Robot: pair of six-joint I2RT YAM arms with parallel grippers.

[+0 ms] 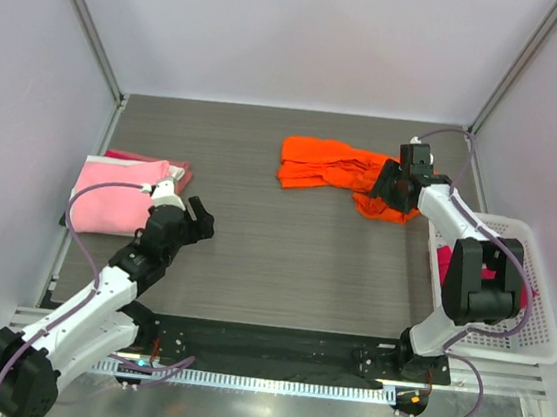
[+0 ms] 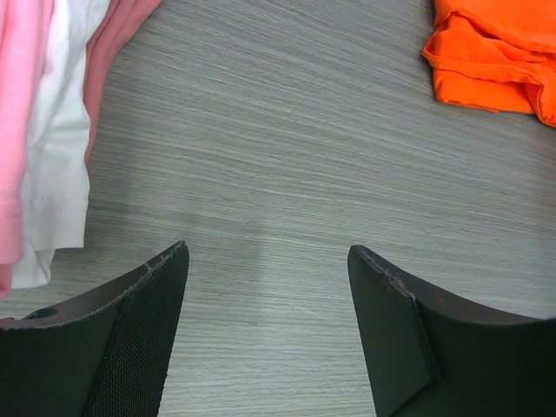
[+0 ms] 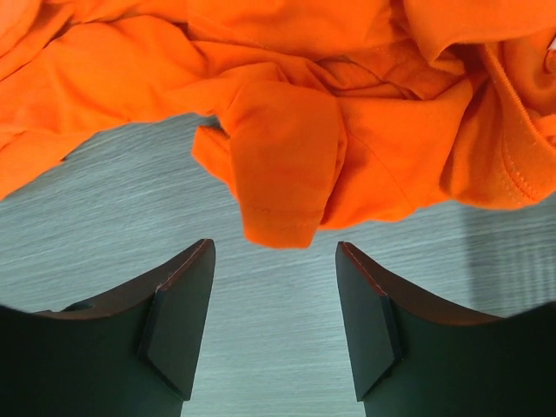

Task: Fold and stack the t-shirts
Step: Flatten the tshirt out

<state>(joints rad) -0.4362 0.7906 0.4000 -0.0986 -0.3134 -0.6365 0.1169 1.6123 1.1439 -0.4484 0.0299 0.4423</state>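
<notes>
A crumpled bright orange t-shirt (image 1: 329,164) lies at the back middle-right of the table. My right gripper (image 1: 384,187) is at its right end, open and holding nothing. In the right wrist view a sleeve of the orange t-shirt (image 3: 282,174) lies just ahead of the open right gripper (image 3: 274,248). A folded light pink t-shirt (image 1: 113,200) tops a stack at the left, with dark pink-red cloth (image 1: 177,169) under it. My left gripper (image 1: 204,220) hovers open just right of the stack. The left wrist view shows the left gripper (image 2: 268,252) over bare table, with pink (image 2: 13,130), white (image 2: 56,148) and dark pink-red (image 2: 113,35) layers at its left.
A white lattice basket (image 1: 535,298) stands at the right edge with magenta cloth (image 1: 446,260) in it, close behind my right arm. Grey walls enclose the table on three sides. The orange t-shirt's edge (image 2: 495,52) shows at the top right of the left wrist view.
</notes>
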